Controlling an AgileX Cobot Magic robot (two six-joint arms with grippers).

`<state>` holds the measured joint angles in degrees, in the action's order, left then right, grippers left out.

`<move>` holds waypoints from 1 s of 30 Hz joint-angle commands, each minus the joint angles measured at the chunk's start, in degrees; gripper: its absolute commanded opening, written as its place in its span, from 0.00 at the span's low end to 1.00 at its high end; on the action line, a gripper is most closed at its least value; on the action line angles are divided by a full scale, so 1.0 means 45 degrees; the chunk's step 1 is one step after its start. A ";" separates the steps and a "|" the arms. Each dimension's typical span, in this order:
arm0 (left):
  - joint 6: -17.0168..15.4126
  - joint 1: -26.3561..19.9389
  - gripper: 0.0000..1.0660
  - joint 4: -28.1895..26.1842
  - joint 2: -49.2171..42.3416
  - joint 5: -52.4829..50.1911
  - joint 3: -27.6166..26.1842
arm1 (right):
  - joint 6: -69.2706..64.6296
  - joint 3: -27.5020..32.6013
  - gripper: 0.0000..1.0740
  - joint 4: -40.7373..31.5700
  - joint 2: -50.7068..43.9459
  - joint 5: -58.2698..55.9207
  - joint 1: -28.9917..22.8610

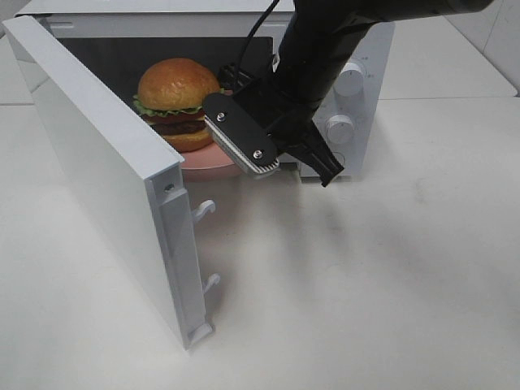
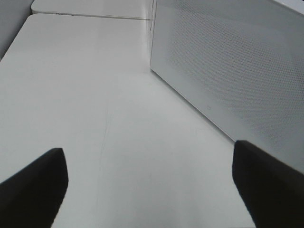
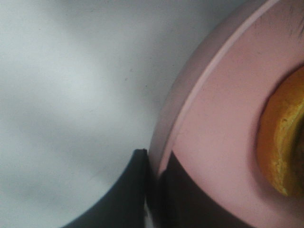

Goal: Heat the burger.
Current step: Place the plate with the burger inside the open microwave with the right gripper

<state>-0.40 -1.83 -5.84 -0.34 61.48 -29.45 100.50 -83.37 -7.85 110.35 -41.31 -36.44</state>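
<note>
Door [image 1: 97, 146] of the microwave [image 1: 361, 49] stands wide open, and the burger [image 1: 177, 101] sits on its pink plate [image 1: 207, 160] just inside the cavity, with the plate's near rim right at the opening. I'd call this the loading step: the food is going in and the heating hasn't begun.

The right arm slants down from above, across the front of the control panel, with its wrist turned towards the opening. The right tool [image 1: 260, 165] is clamped shut on the plate's rim. Up close, the rim runs straight between the two dark fingers [image 3: 128, 194], with the bun's edge [image 3: 280, 142] further along the plate.

The left tool [image 2: 152, 190] hangs low over the bare desk [image 2: 85, 95], jaws spread wide and gripping nothing, beside a white perforated panel of the oven [image 2: 228, 71].

Next, I reckon, the plate has to slide deeper so its rim clears the sill. Then that pinch must let go and the arm back straight out without dragging the plate along. After that the door needs swinging shut, and the knobs [image 1: 340, 127] need a turn.
</note>
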 commanded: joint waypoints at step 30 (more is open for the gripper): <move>-0.0013 0.0013 0.81 -0.0089 -0.0013 -0.0025 -0.0013 | -0.1974 -0.5017 0.00 0.0738 0.3336 0.0229 -0.0102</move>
<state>-0.40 -1.83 -5.84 -0.34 61.48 -29.45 92.30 -104.85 -4.64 126.17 -42.97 -36.55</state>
